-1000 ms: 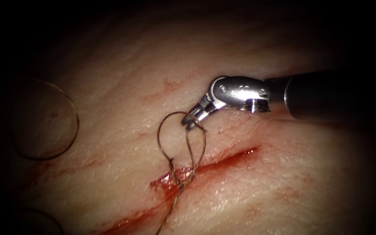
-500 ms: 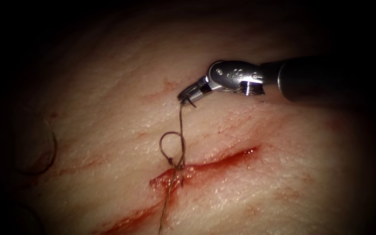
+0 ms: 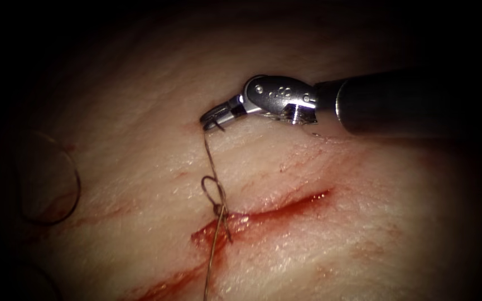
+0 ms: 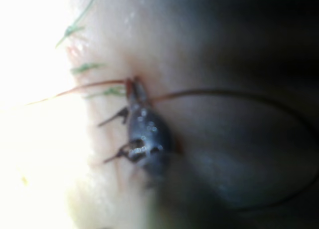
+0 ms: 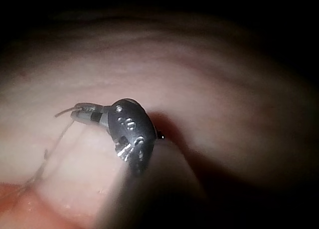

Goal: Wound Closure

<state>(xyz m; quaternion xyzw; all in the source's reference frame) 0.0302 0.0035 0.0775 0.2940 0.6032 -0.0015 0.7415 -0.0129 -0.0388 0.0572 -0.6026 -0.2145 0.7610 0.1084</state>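
Landmark: the cut, a red slanting slit in the tissue, wet with red fluid that gathers thickest at its left part.

Nearest: one strand of thread runs from the near edge of the endoscope view up to the cut's left part.

At the cut: the thread crosses the cut and forms one small loop just beyond its far lip, with a short thread tail pointing back over the cut.

Beyond the cut: from the loop a single strand climbs to the right hand, whose jaws are clenched on the thread; a short end sticks out past the jaw tips.

Right hand, close up: the right wrist view has the right hand gripping the thread, which trails down to the red edge of the cut.

Left of the cut, well apart: a slack curl of thread lies on the tissue in shadow.

Left hand: in the left wrist view the left hand is closed on the thread, pale strand to one side, dark curve to the other.

Needle: cannot tell where it lies.

Count: two hands, one cut, one loop.

Surface: pale, moist tissue with faint red streaks; darkness all round.
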